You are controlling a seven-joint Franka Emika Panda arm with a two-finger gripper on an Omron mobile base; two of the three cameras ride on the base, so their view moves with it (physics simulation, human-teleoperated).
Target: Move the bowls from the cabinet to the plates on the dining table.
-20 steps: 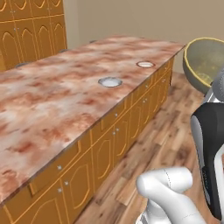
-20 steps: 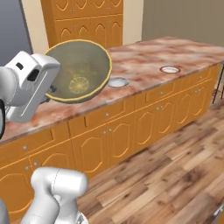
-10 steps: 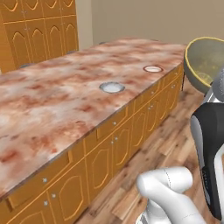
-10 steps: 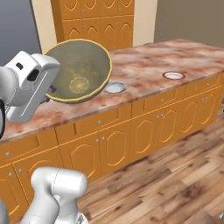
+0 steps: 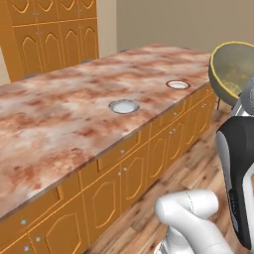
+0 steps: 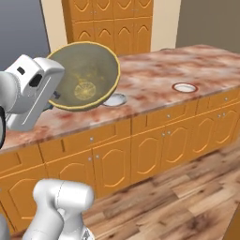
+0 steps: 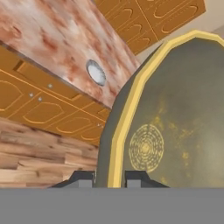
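Right base view, item one — bowl (image 6: 84,77), upper left of frame, tipped on edge in the air with its speckled yellowish inside facing the camera; it hangs off the tabletop (image 6: 154,79) edge, over the floor side. The claw (image 7: 110,178) is clamped on its rim, one fingertip each side of the wall. Likely rigid, smooth, fairly heavy for a rim pinch — apt to swing or slip if jolted. Grey-rimmed plate (image 5: 124,105) at centre left of the left base view, red-rimmed plate (image 5: 177,85) further right; both bare.
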